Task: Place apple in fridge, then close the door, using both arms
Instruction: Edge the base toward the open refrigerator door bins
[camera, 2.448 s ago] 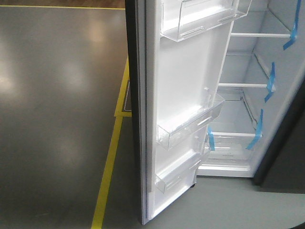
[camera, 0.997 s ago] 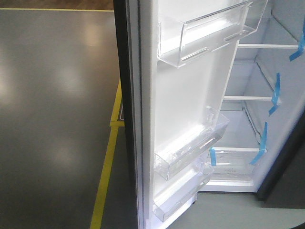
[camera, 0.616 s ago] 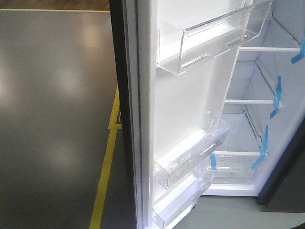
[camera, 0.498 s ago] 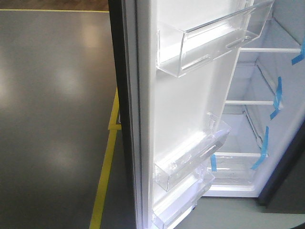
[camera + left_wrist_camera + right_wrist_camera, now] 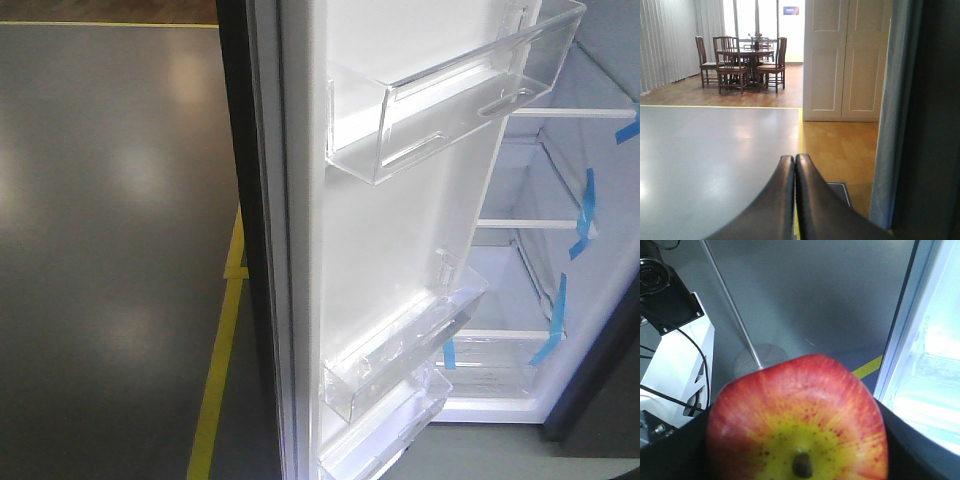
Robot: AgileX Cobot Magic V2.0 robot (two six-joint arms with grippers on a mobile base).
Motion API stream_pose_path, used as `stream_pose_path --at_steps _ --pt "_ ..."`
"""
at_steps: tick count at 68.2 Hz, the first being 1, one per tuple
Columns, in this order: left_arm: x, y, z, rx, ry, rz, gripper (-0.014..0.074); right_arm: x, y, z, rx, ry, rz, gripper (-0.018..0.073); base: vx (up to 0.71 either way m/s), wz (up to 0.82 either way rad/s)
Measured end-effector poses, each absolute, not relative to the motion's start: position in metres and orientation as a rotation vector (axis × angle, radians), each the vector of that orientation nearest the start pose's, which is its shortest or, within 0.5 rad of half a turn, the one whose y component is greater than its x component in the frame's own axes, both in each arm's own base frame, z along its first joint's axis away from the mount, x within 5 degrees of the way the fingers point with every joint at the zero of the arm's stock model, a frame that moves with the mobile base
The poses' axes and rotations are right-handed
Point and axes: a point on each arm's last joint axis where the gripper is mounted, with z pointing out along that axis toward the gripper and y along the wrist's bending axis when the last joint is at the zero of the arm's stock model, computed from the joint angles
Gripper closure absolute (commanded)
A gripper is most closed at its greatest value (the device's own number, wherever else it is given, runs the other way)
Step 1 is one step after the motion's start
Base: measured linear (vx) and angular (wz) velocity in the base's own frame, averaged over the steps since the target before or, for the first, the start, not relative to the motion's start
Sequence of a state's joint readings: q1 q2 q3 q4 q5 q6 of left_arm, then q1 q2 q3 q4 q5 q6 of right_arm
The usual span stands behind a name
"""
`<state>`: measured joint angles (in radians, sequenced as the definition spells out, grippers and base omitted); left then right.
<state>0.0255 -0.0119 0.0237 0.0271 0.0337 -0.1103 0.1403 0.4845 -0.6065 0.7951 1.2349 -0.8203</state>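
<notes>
The apple (image 5: 800,410), red with a yellow dimple and a short stem, fills the bottom of the right wrist view. My right gripper (image 5: 797,452) is shut on it, black fingers (image 5: 917,450) showing on both sides. The door (image 5: 390,250) stands open, its white inner side with clear bins (image 5: 450,110) facing the front camera. To its right is the fridge (image 5: 530,290), with a white interior, glass shelves and blue tape. In the right wrist view the door (image 5: 935,355) is just right of the apple. My left gripper (image 5: 794,159) is shut on nothing, beside a dark grey panel (image 5: 930,120).
A yellow tape line (image 5: 215,380) runs along the grey floor left of the door. Far off stand a wooden table with chairs (image 5: 745,60) and white cabinet doors (image 5: 845,60). A white frame with cables (image 5: 670,355) and a thin pole (image 5: 735,310) lie behind the apple.
The front view has closed in on the fridge. The door now looks larger, and its dark edge has slid left in the picture.
</notes>
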Motion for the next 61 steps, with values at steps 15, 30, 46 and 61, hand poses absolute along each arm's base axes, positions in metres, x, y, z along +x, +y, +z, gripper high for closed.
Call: stream_pose_path --at_steps 15,30,46,61 --pt "0.0564 0.0015 0.2028 -0.084 1.527 -0.045 0.0602 0.0415 0.0678 0.3096 -1.0 2.056 0.725 0.0426 0.05 0.0" --pt "0.0564 0.0015 0.2028 -0.084 1.527 -0.045 0.0602 0.0415 0.0678 0.3096 -1.0 2.056 0.725 0.0426 0.04 -0.01" --pt "0.0564 0.0015 0.2028 -0.084 1.527 -0.045 0.0602 0.0415 0.0678 0.3096 -1.0 2.056 0.725 0.0426 0.04 -0.02" --pt "0.0564 0.0015 0.2028 -0.084 1.527 -0.045 0.0602 0.0415 0.0678 0.3096 -1.0 2.056 0.725 0.0426 0.02 -0.05"
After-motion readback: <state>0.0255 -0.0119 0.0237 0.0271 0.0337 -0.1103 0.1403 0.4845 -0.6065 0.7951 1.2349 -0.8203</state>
